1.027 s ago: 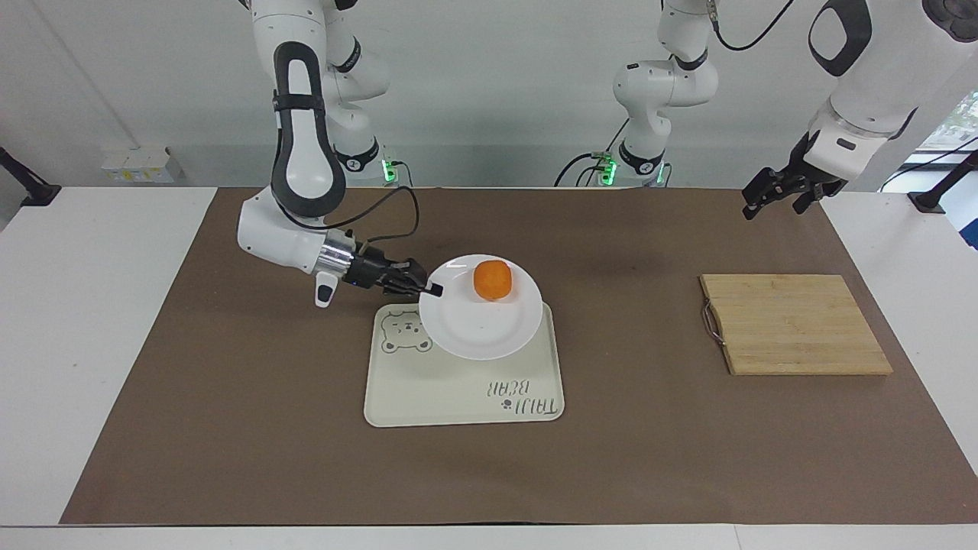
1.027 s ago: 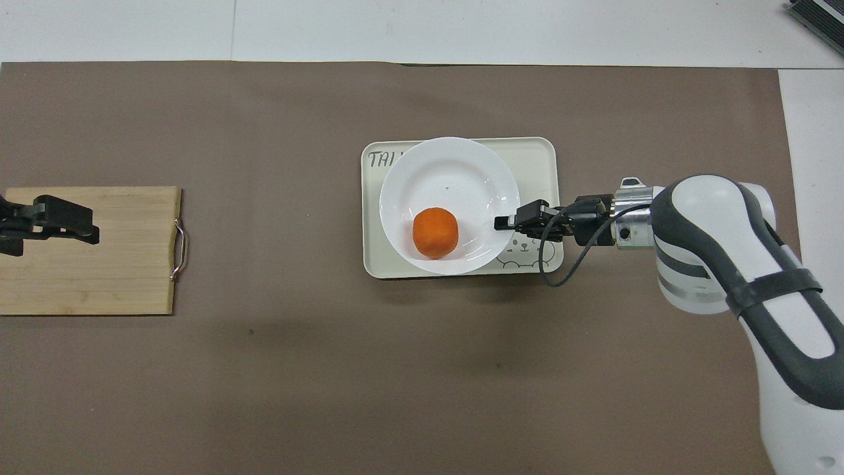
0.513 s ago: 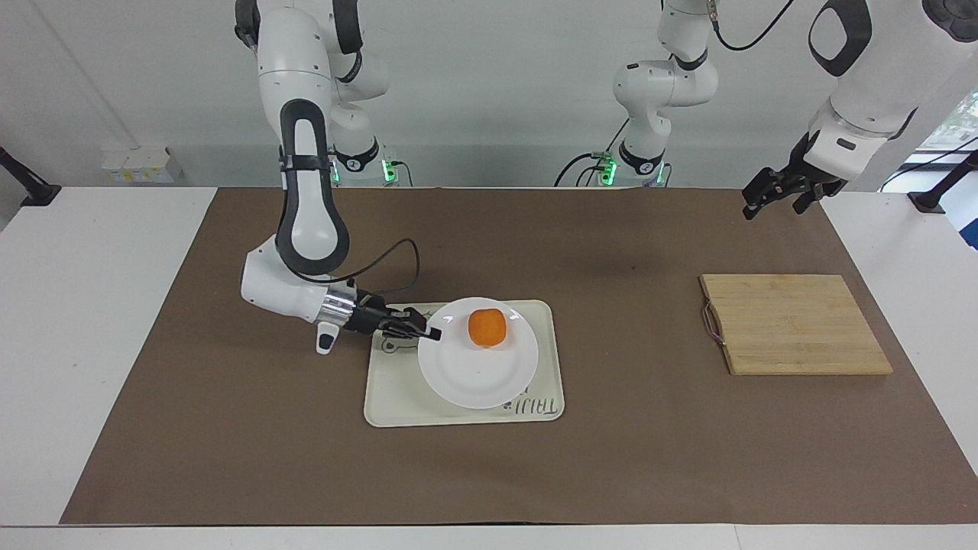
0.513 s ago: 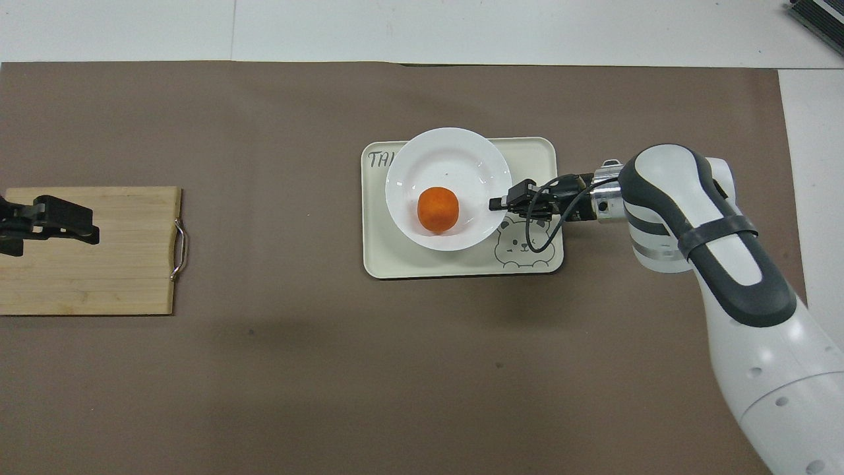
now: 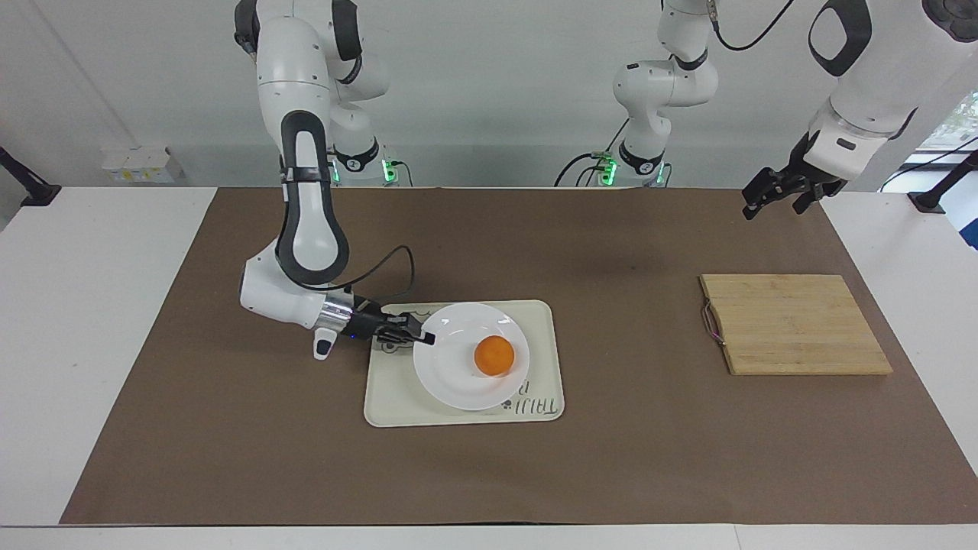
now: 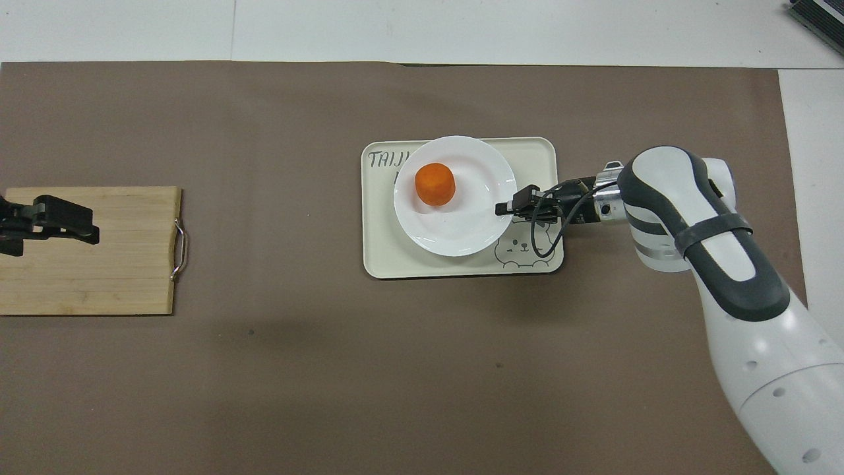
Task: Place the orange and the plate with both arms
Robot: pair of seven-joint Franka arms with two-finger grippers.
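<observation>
The white plate (image 5: pixel 458 374) lies low on the cream bear tray (image 5: pixel 397 401) in the middle of the table. The orange (image 5: pixel 494 356) sits on the plate, on the part farther from the robots. My right gripper (image 5: pixel 426 337) is shut on the plate's rim, on the side toward the right arm's end of the table. In the overhead view the plate (image 6: pixel 455 224), orange (image 6: pixel 434 184), tray (image 6: pixel 527 158) and right gripper (image 6: pixel 504 208) show the same. My left gripper (image 5: pixel 779 195) waits, open and empty, raised over the wooden board's end; it also shows in the overhead view (image 6: pixel 46 221).
A wooden cutting board (image 5: pixel 795 325) with a metal handle lies toward the left arm's end of the table, also seen from overhead (image 6: pixel 92 264). Two smaller white arms with green lights (image 5: pixel 657 92) stand at the robots' edge. Brown paper covers the table.
My right gripper has lowered the plate down over the tray. The orange has rolled across the plate, away from the robots. The left arm has not moved.
</observation>
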